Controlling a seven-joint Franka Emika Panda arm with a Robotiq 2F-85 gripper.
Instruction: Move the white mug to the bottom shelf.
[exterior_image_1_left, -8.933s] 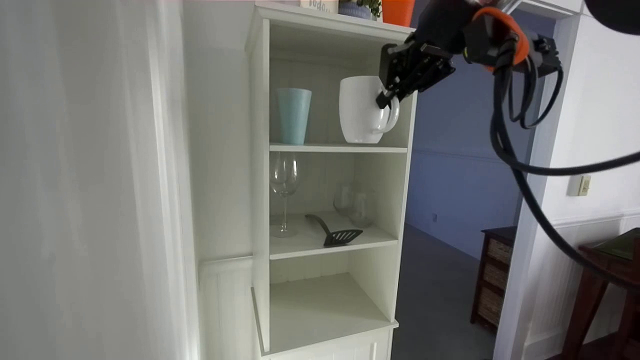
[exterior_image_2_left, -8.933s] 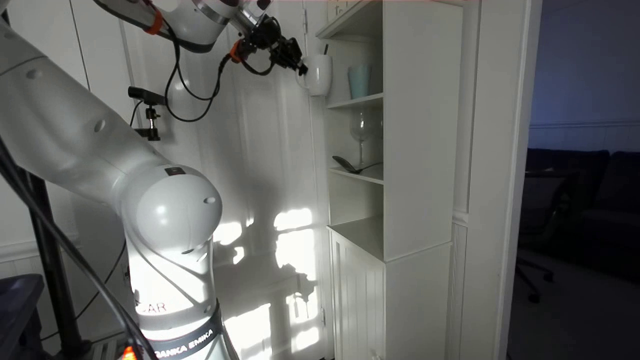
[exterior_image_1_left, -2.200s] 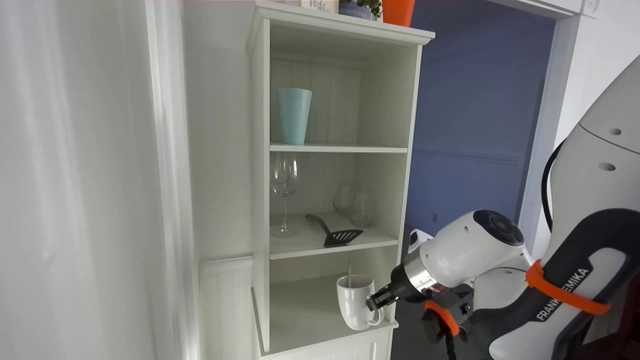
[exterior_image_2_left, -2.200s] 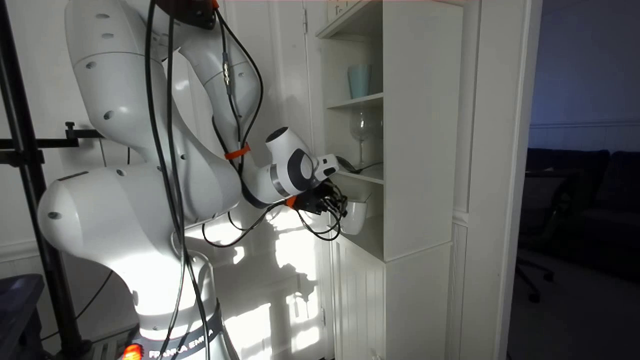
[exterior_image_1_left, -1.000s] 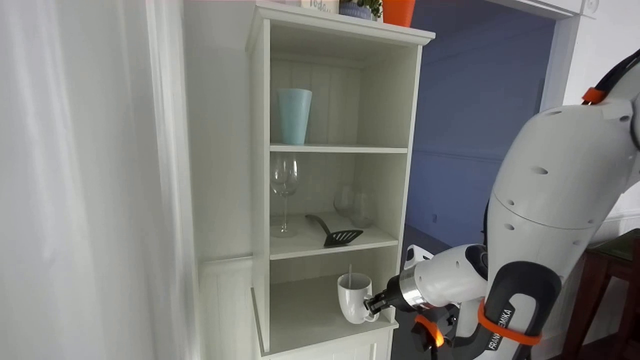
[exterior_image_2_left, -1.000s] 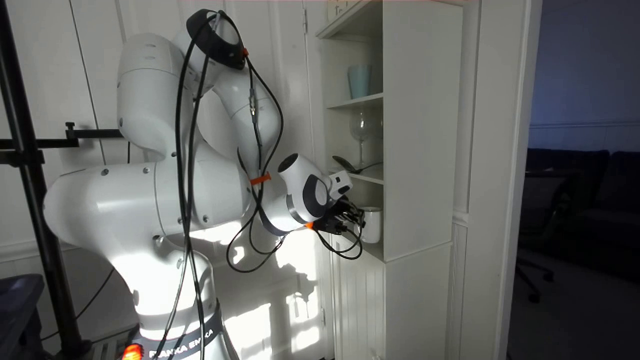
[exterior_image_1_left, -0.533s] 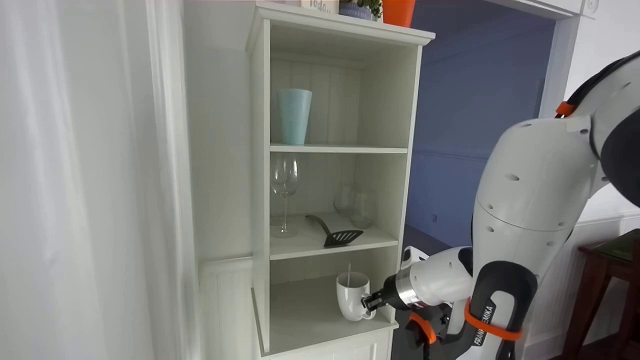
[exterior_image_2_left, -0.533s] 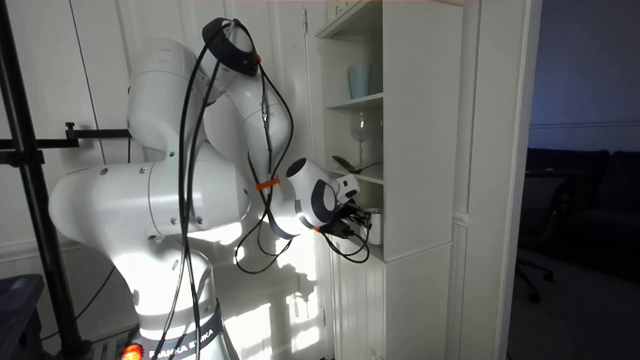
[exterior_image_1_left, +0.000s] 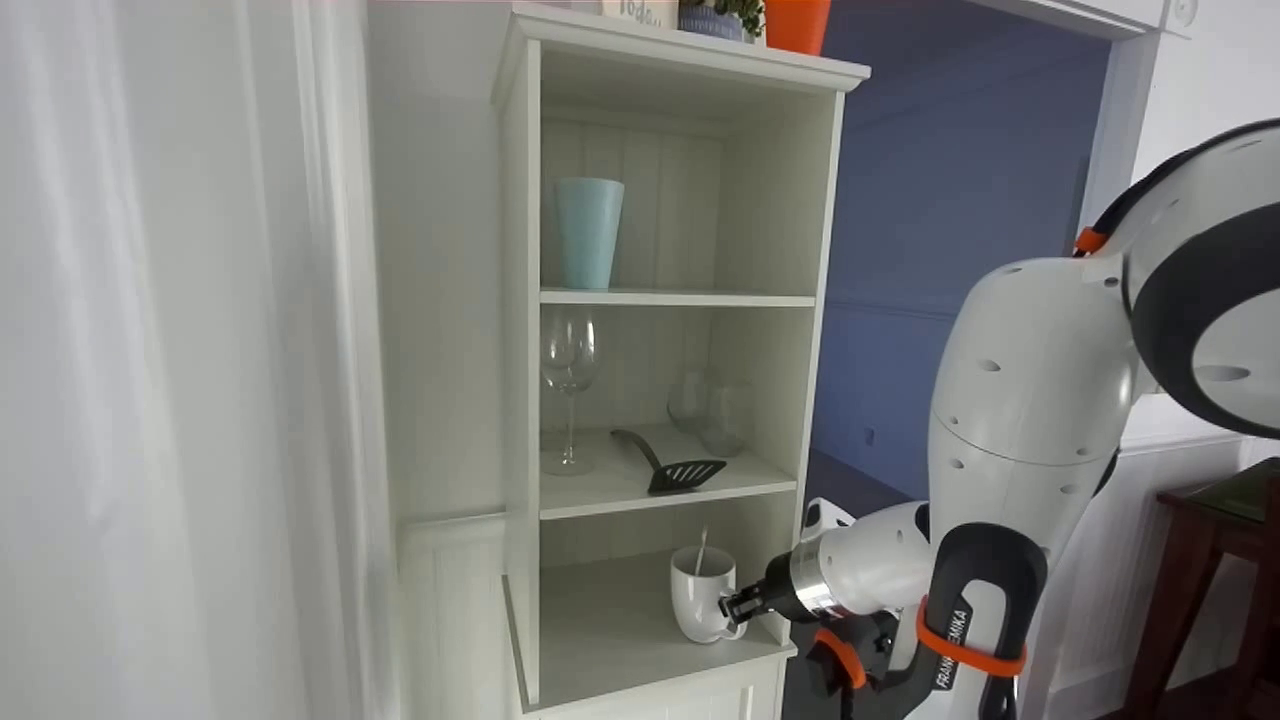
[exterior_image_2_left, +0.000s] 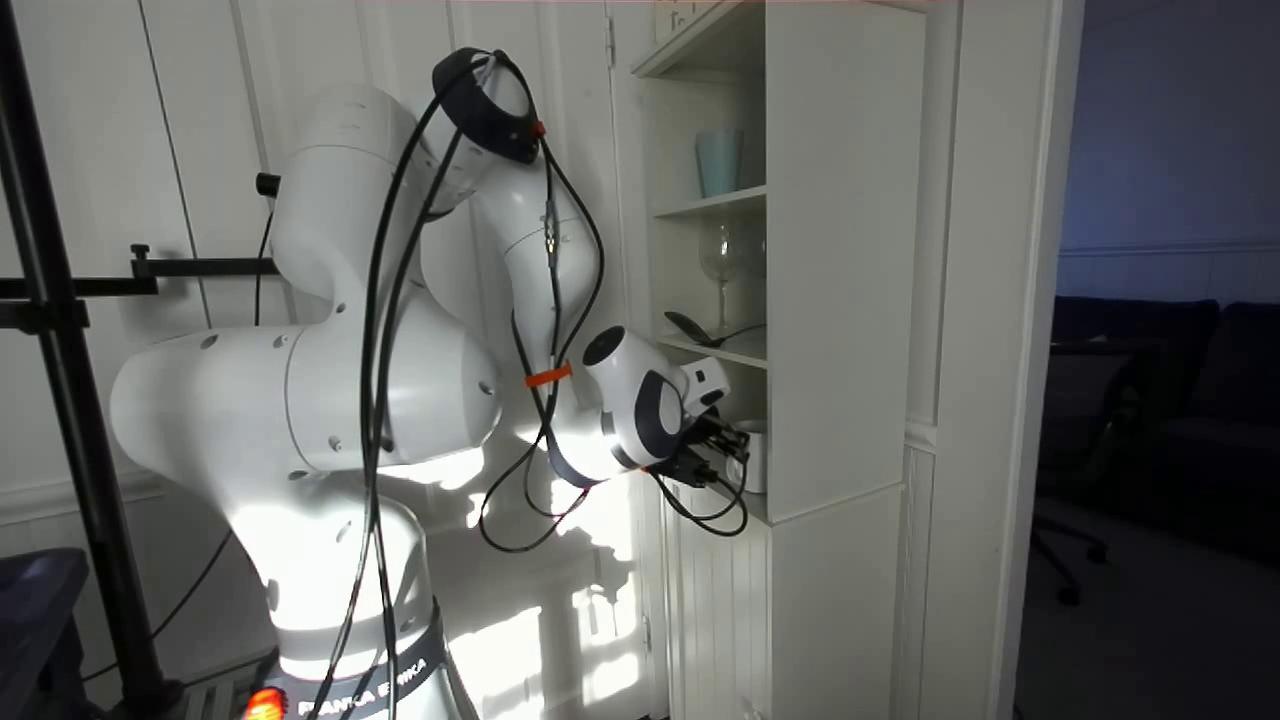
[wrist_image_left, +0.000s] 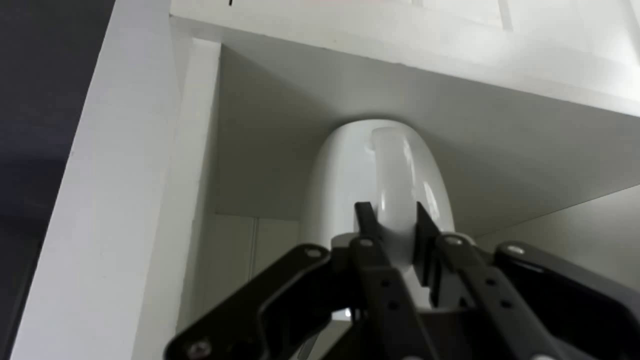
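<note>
Mug (exterior_image_1_left: 697, 600) upright inside bottom shelf (exterior_image_1_left: 600, 640), base contact unconfirmed, pincer (wrist_image_left: 395, 212) clamped on its handle (wrist_image_left: 394, 170), thin stick (exterior_image_1_left: 702, 549) protruding from mug, spatula (exterior_image_1_left: 684, 475) on middle shelf (exterior_image_1_left: 600, 492).

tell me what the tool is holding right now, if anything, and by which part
The white mug, by its handle: in the wrist view the tool is shut on it, one finger against each side.

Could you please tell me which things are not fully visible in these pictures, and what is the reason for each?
White mug, in an exterior view: partly hidden by the gripper and the shelf unit's side panel.
Thin stick in the mug, in an exterior view: lower end hidden by the mug's wall.
Lettered sign and orange container, same view: cut off by the top edge.
</note>
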